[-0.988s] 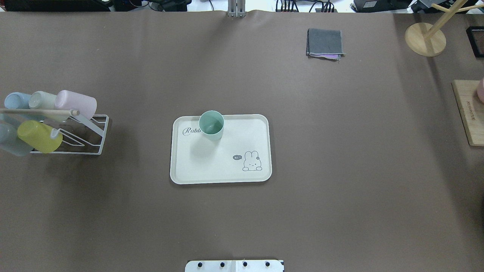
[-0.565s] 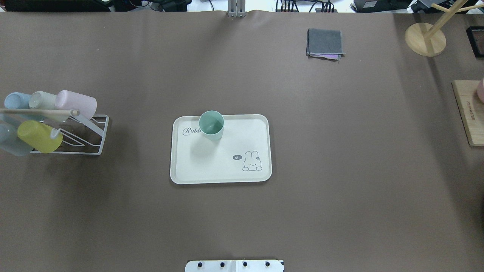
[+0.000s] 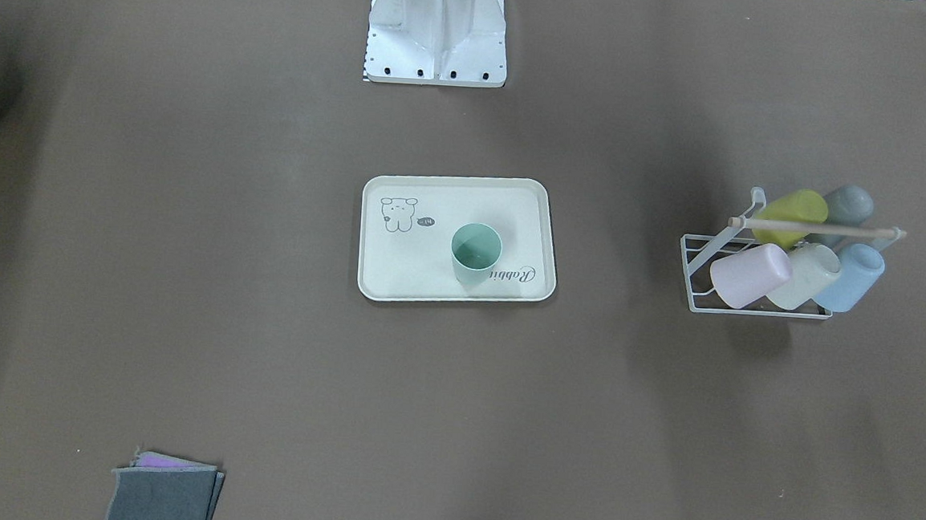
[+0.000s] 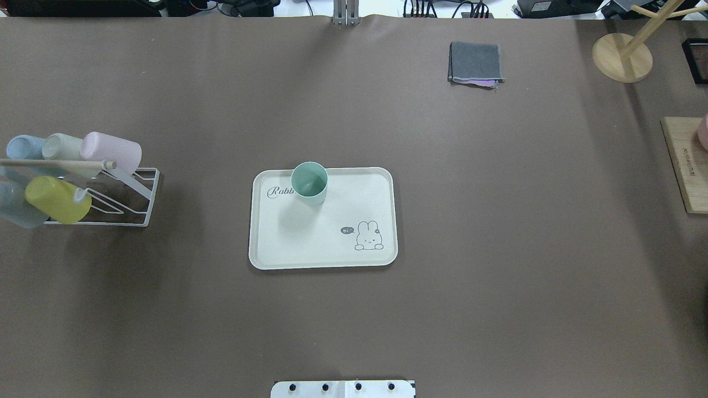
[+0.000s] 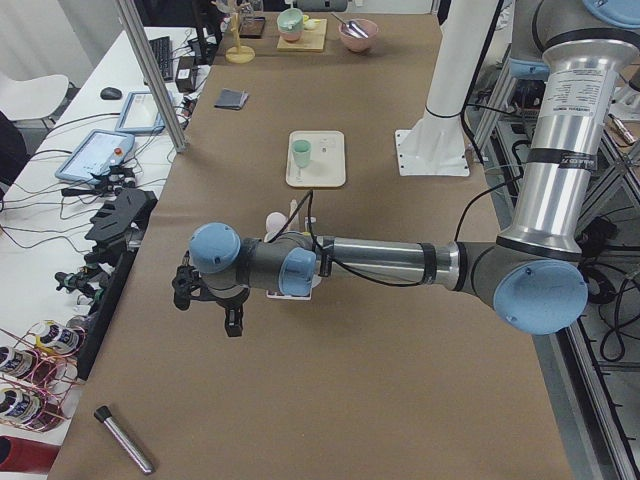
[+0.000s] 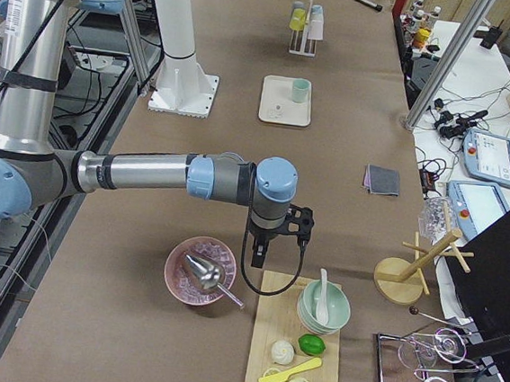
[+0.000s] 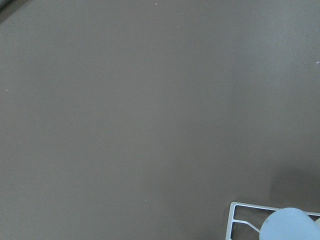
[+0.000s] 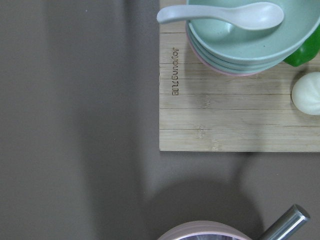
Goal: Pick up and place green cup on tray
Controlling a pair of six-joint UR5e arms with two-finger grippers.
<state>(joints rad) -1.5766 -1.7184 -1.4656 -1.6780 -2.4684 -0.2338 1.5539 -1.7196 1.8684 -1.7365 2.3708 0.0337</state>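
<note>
Overall, a brown-covered tabletop [image 4: 498, 221] fills the views, and a white side bench [image 5: 40, 230] strewn with cables and tablets runs along its far edge. The green cup [image 4: 309, 182] stands upright on the cream tray [image 4: 321, 243] at mid-table, at the "Rabbit" script. Both tools are well apart from it: the left tool [image 5: 207, 303] hangs by the wire cup rack [image 4: 133, 199] at one end and the right tool [image 6: 273, 238] by the bamboo board [image 8: 225, 120] at the other, and I cannot tell how wide either stands.

Counted 1 tray [image 4: 310, 243] | 1 green cup [image 4: 309, 182] | 5 racked cups [image 4: 110, 152] | 1 rack [image 4: 133, 186] | 1 folded cloth [image 4: 475, 59] | 1 wooden board [image 4: 686, 166] | 1 pink bowl [image 6: 178, 285]
</note>
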